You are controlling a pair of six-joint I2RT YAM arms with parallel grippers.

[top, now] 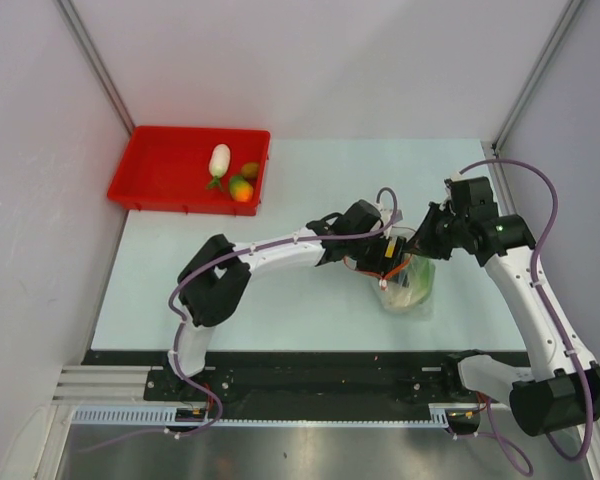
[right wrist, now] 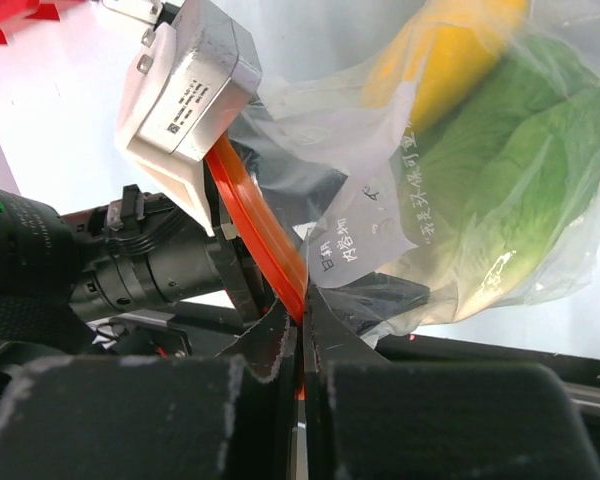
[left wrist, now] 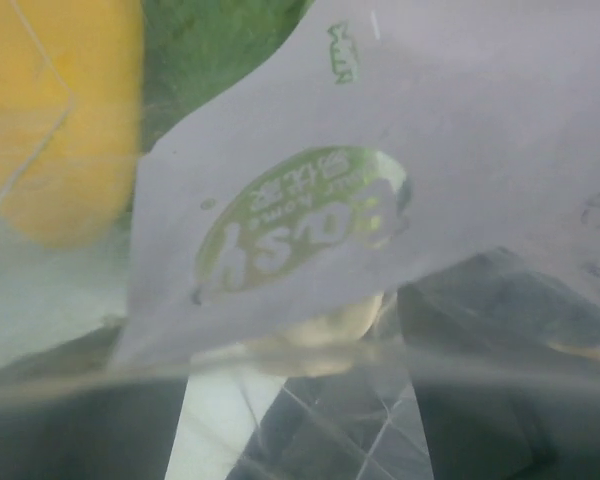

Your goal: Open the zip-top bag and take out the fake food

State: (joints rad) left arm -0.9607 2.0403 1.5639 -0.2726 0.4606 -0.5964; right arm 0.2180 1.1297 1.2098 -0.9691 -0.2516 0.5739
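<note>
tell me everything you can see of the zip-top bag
The zip-top bag is clear, floppy, crinkled plastic with a white printed panel and a red-orange zip strip along its mouth. It is right of the middle of the pale table. The right hand is shut on the strip; the left hand's fingers are inside the bag. Inside show a yellow piece and green lettuce.

Pale grey walls [top: 330, 60] enclose a light blue-green table [top: 310, 180] under even light.

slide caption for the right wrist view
Right pincer shut on the red-orange zip strip of the clear plastic bag
</note>
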